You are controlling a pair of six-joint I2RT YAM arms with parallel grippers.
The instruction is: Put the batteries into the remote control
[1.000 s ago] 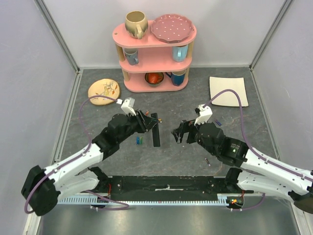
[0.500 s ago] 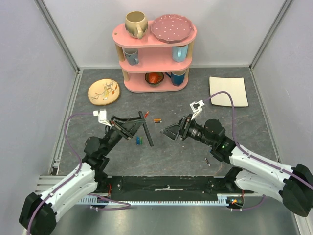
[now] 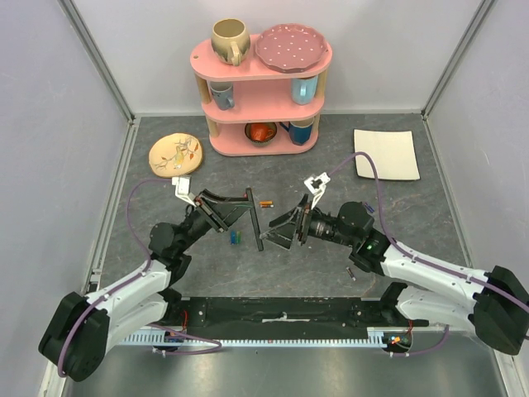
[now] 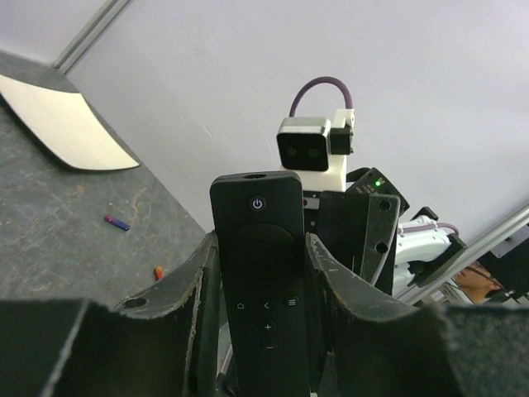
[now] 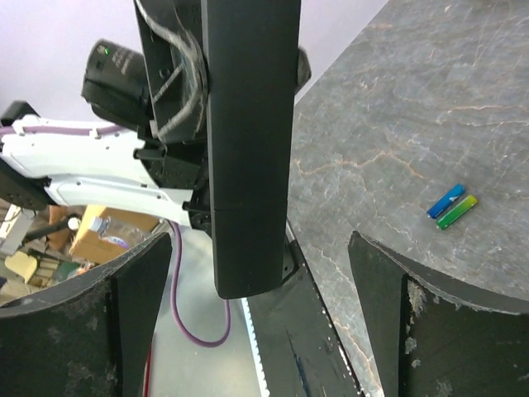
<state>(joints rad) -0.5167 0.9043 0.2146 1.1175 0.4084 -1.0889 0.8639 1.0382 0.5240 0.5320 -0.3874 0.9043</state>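
Note:
My left gripper point(image 3: 248, 211) is shut on the remote control point(image 3: 254, 219), a slim black bar held off the table and tilted. In the left wrist view the remote point(image 4: 258, 223) stands button face toward the camera between my fingers point(image 4: 192, 281). My right gripper point(image 3: 281, 233) is open just right of the remote's lower end. In the right wrist view the remote's plain back point(image 5: 248, 141) hangs between my open fingers point(image 5: 124, 322), touching neither. A blue and a green battery point(image 5: 451, 207) lie together on the table point(image 3: 236, 238). An orange battery point(image 3: 265, 203) lies just right of the remote's upper end, and a grey one point(image 3: 351, 271) under my right arm.
A pink three-tier shelf point(image 3: 263, 68) with mugs and a plate stands at the back. A round patterned plate point(image 3: 175, 154) lies back left and a white square plate point(image 3: 386, 153) back right. A purple battery point(image 4: 116, 222) lies on the table.
My left gripper lifted the remote higher and tilted it. My right gripper swung left and now flanks the remote's lower end.

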